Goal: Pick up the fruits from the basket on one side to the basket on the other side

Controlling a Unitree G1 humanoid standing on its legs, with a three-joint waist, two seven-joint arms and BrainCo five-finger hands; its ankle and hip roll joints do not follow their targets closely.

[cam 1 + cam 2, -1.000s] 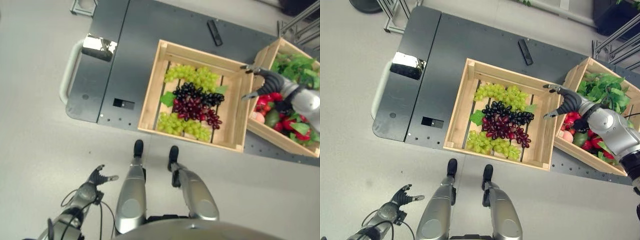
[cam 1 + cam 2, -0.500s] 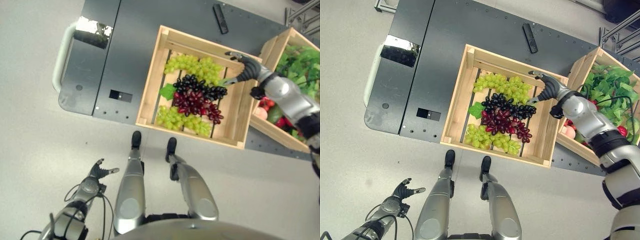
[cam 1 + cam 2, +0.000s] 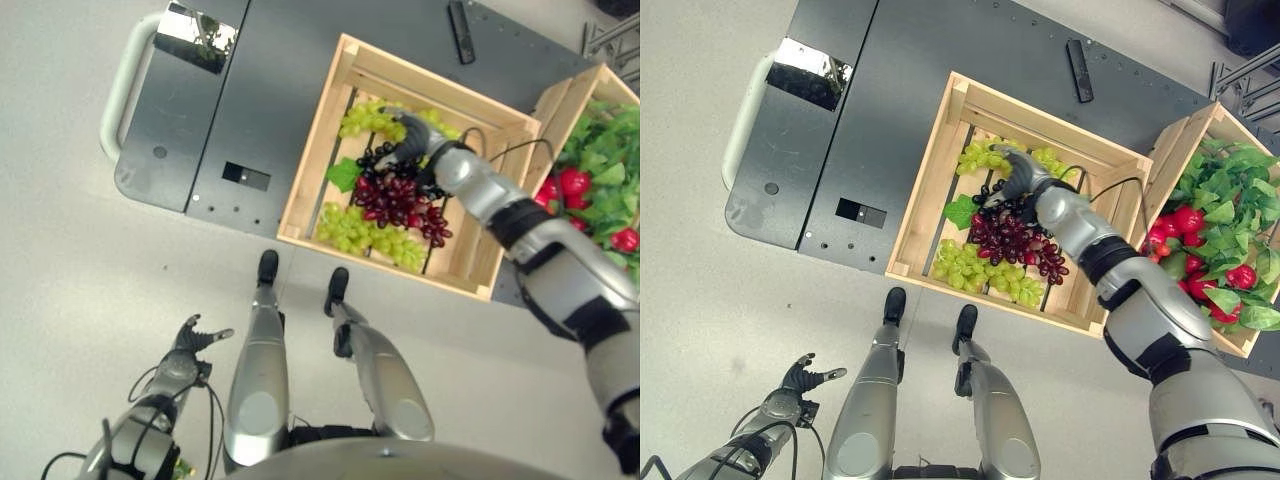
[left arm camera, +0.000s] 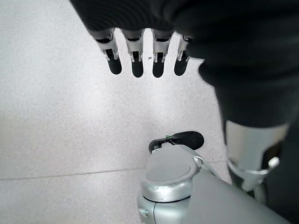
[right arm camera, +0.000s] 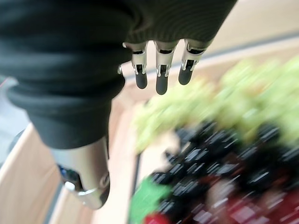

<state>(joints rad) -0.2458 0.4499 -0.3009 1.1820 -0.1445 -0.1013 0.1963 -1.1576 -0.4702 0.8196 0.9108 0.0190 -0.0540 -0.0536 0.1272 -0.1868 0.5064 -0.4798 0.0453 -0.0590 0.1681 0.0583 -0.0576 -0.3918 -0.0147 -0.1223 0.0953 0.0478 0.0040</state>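
Low in the lower left of the head views: left hand (image 3: 190, 345) hanging above the grey floor (image 3: 60, 280), fingers (image 4: 136, 60) straight and loosely spread, holding nothing. Further up on the left: dark platform (image 3: 890, 90) with a pale handle (image 3: 118, 95) at its left edge and a shiny metal block (image 3: 808, 72) near its upper left corner. At centre: open wooden crate (image 3: 925, 200) on the platform, carrying green grapes (image 3: 975, 158) at the far end, dark grapes (image 3: 988, 195) and red grapes (image 3: 1025, 245) in the middle, more green grapes (image 3: 965, 265) at the near end, one green leaf (image 3: 960, 212) on the left. Over the far green and dark bunches: right hand (image 3: 1015, 175), reaching in from the lower right, fingers (image 5: 159, 74) straight and slightly apart, gripping nothing. Upper centre right: black bar (image 3: 1078, 70) lying on the platform. Far right: second wooden crate (image 3: 1170, 150), just beside the first, heaped with red fruits (image 3: 1185, 220) and green leaves (image 3: 1230, 190).
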